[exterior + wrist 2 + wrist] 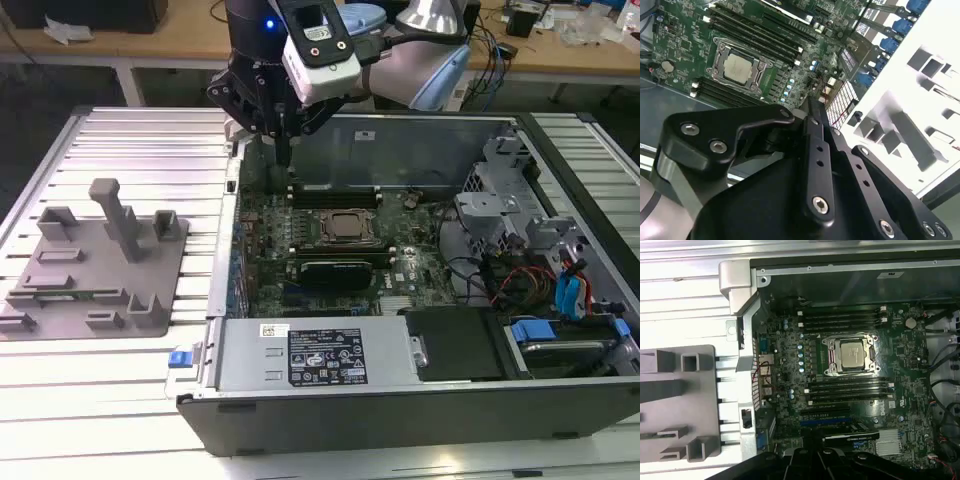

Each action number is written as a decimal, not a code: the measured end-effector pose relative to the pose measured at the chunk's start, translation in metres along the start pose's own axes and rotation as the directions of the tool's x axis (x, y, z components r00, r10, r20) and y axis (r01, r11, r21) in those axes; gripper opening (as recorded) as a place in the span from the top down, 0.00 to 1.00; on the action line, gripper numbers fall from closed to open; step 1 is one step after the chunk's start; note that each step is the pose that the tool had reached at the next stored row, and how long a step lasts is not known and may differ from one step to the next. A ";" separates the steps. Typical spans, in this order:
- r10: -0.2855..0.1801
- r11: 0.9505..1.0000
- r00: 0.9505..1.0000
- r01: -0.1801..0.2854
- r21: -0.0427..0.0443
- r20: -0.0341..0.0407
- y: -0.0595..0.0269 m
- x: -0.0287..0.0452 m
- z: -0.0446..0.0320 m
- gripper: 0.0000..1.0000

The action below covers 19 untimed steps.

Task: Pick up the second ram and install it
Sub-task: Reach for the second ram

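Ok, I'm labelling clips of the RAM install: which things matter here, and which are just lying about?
Job: black robot hand; long black memory slots; green motherboard.
Lying about: black expansion card; grey plastic fixture plate; silver power-supply box.

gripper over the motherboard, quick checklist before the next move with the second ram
1. Gripper inside the open case, above the motherboard: ok.
2. Second ram in the gripper: cannot tell.
3. Memory slots beside the processor in the first wrist view, nothing lying across them: ok.
4. Which slot is free: cannot tell.
5. Grey fixture plate outside the case, on the exterior view's left, apart from the gripper: ok.
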<state>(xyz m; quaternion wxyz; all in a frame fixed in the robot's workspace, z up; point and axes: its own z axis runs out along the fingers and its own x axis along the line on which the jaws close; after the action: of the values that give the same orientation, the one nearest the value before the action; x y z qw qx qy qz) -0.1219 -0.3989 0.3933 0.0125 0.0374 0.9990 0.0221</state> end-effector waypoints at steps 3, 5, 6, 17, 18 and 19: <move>0.000 1.000 1.000 0.000 0.000 0.000 0.0000 0.0000 0.0000 0.92; 0.000 1.000 1.000 0.000 0.000 0.000 0.0000 0.0000 0.0000 0.92; 0.000 1.000 1.000 0.000 0.000 0.000 0.0000 0.0000 0.0000 0.92; 0.000 1.000 1.000 0.000 0.000 0.000 -0.0008 0.0107 -0.0002 0.92; 0.000 1.000 1.000 0.000 0.000 0.000 -0.0011 0.0141 -0.0002 0.92; 0.000 1.000 1.000 0.000 0.000 0.000 -0.0012 0.0163 -0.0002 0.92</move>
<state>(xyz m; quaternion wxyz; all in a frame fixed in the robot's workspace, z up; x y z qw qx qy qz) -0.1382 -0.3989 0.3931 0.0125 0.0374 0.9990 0.0221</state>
